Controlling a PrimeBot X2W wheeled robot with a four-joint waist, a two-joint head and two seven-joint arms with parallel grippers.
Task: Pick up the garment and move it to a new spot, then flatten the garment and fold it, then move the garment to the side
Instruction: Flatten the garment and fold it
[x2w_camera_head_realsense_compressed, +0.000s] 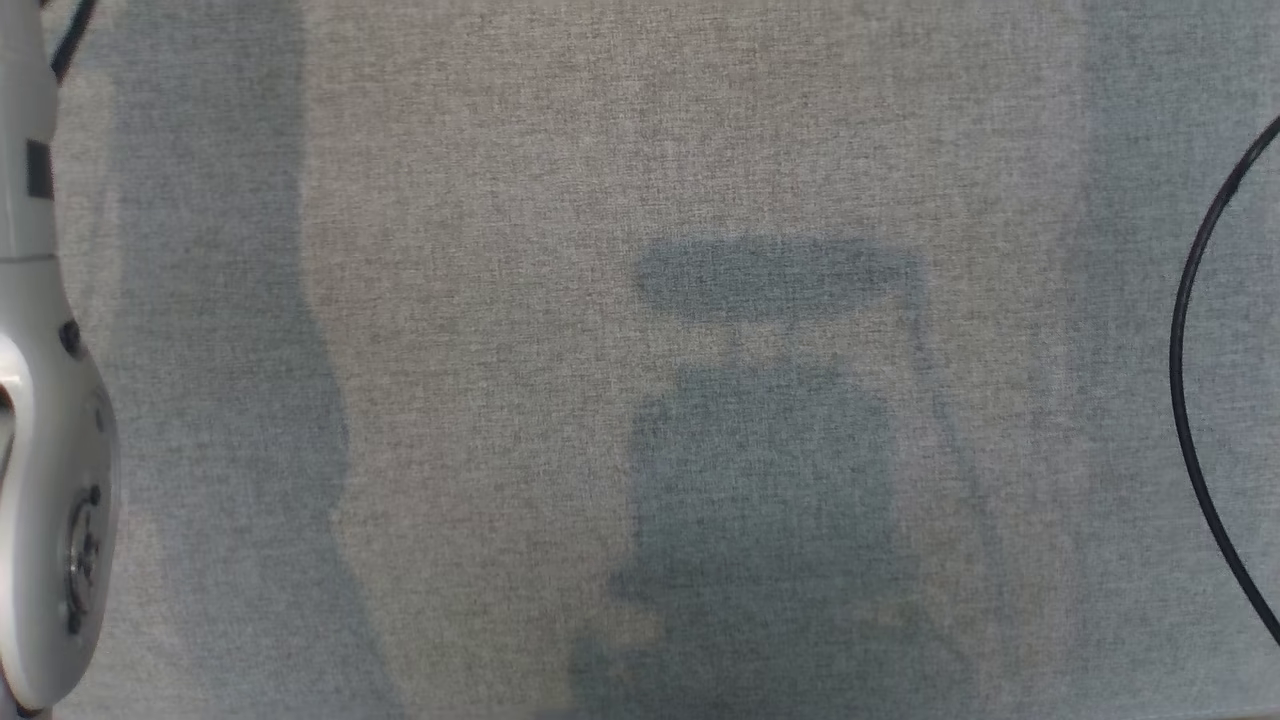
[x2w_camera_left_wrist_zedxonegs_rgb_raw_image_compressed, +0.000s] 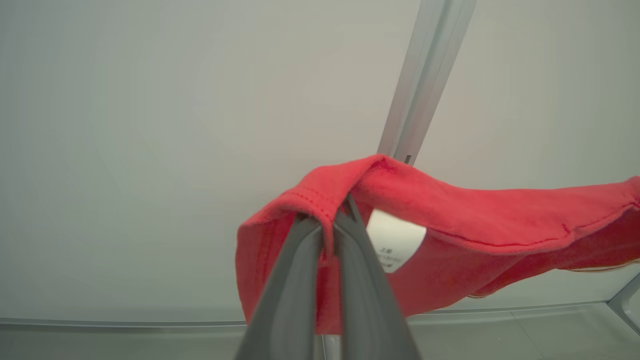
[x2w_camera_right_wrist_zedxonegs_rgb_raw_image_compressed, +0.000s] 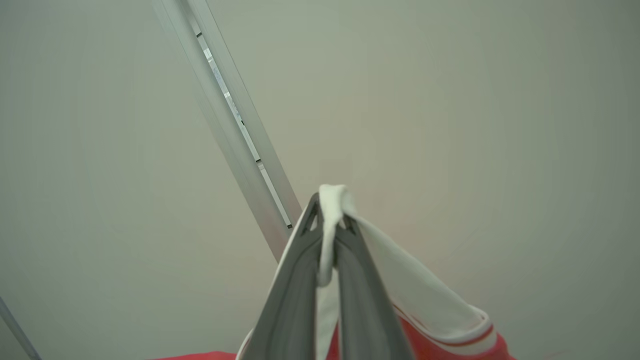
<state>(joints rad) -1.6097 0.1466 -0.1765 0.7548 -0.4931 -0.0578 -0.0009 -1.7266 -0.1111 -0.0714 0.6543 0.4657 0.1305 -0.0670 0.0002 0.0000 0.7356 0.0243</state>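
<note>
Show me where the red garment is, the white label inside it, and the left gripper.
red garment (x2w_camera_left_wrist_zedxonegs_rgb_raw_image_compressed: 480, 212), left wrist view, on the stretched red fold.
white label (x2w_camera_left_wrist_zedxonegs_rgb_raw_image_compressed: 395, 241), left wrist view, on its printed middle.
left gripper (x2w_camera_left_wrist_zedxonegs_rgb_raw_image_compressed: 327, 214), left wrist view, between the fingertips pinching the hem.

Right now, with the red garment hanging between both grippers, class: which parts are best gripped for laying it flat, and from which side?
Its edges, as now: the left gripper is shut on the garment at its red stitched hem, the right gripper on its white trim. Both edges drape over the fingertips, so coming edge-on, one finger each side, probably holds best.
</note>
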